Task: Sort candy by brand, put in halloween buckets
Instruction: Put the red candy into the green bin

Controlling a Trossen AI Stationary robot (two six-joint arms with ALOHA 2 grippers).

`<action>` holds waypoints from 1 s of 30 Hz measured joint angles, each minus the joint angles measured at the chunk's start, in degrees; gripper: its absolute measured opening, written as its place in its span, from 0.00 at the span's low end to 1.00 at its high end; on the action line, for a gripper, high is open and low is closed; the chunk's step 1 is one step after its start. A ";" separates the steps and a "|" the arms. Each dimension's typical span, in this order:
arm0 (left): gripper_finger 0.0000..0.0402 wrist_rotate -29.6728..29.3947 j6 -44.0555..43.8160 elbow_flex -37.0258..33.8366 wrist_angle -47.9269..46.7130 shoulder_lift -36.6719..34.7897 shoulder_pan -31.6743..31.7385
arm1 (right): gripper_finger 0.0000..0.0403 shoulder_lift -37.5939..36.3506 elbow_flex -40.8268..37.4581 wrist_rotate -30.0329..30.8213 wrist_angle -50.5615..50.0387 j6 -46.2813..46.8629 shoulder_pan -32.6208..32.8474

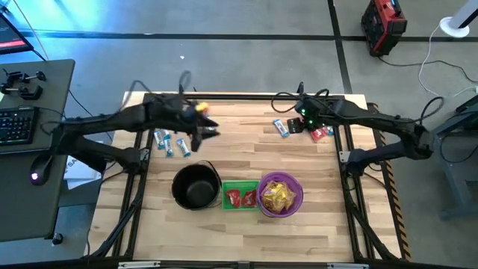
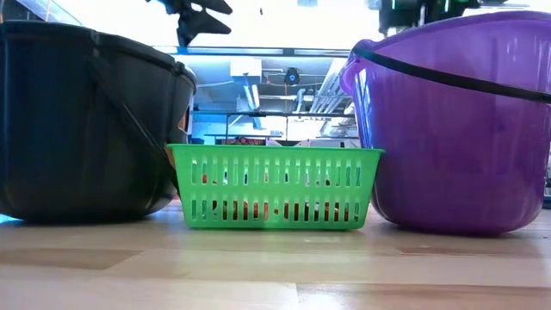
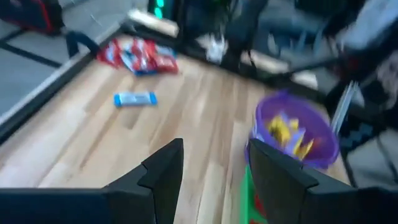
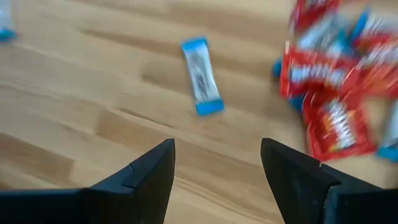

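The black pail (image 1: 196,185), the green basket (image 1: 240,196) holding red candy and the purple bucket (image 1: 281,194) holding yellow candy stand in a row near the table's front. Up over the table behind the pail, my left gripper (image 1: 208,130) is open with nothing between its fingers (image 3: 168,165). A few blue-and-white candies (image 1: 170,143) lie on the wood to its left. My right gripper (image 4: 217,149) is open too, and it hovers at the far right over a blue-and-white candy (image 4: 201,76). A heap of red candies (image 4: 329,81) lies beside that candy.
The table's dark frame rail (image 1: 246,96) runs along the far edge behind both arms. A yellow piece (image 1: 200,108) shows beside the left arm. Bare wood (image 1: 246,149) lies between the two candy groups. A desk with a keyboard (image 1: 16,123) stands off the table's left.
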 joint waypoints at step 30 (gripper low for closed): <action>0.43 -13.12 -13.01 -4.63 0.91 -9.07 -1.61 | 0.21 16.03 -16.53 8.22 8.23 -13.94 -13.12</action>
